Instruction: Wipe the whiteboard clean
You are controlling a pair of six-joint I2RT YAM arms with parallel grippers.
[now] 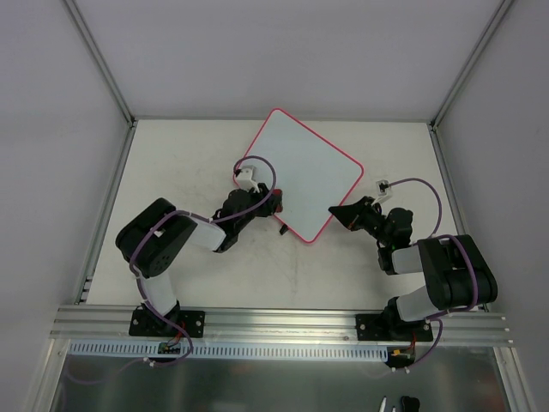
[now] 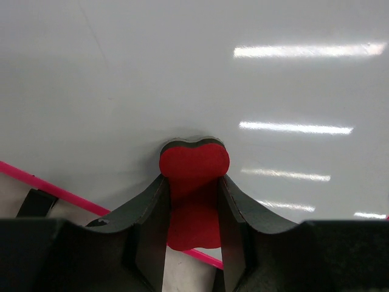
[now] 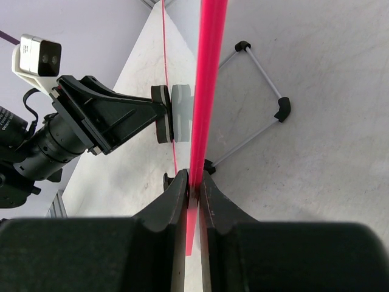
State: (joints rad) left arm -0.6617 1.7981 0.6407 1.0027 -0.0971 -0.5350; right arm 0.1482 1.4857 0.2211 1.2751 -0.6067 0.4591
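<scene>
The whiteboard (image 1: 300, 172), white with a pink-red rim, sits turned diagonally in the middle of the table, and its face shows no writing. My left gripper (image 1: 276, 209) is shut on the small red eraser (image 2: 194, 163), whose tip touches the board's face (image 2: 182, 73) just inside the near rim (image 2: 55, 185). My right gripper (image 1: 333, 210) is shut on the board's near right rim (image 3: 206, 91), which I see edge-on in the right wrist view between the jaws (image 3: 194, 182). The left gripper's fingers (image 3: 115, 115) and the eraser (image 3: 161, 115) also show there.
A thin wire stand with black tips (image 3: 261, 73) lies on the table behind the board. A small black clip (image 2: 33, 204) sits at the near rim. An aluminium rail (image 1: 283, 322) runs along the near edge, and enclosure walls (image 1: 51, 129) close the sides and back.
</scene>
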